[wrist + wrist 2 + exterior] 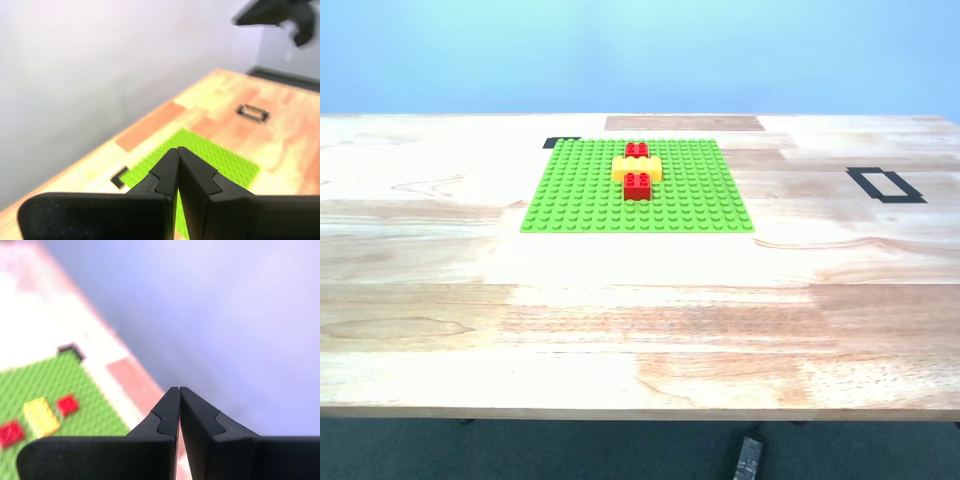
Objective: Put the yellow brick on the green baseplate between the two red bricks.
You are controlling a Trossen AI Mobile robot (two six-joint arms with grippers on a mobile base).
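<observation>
The green baseplate [638, 187] lies flat on the far middle of the wooden table. The yellow brick [637, 168] sits on it crosswise, with one red brick [636, 150] touching its far side and the other red brick [638, 186] touching its near side. Neither arm shows in the exterior view. My first gripper [178, 150] is shut and empty, high above the table, with the baseplate [220, 157] below. My second gripper [179, 389] is shut and empty, also raised; its view shows the yellow brick [41, 416] between the red bricks [67, 404] [10, 432] on the baseplate [60, 380].
A black tape rectangle [885, 184] marks the table at the exterior view's right. A small black tape mark [560, 142] lies at the baseplate's far left corner. A darker wood patch [684, 123] lies behind the plate. A dark object [747, 458] lies on the floor below the table's front edge.
</observation>
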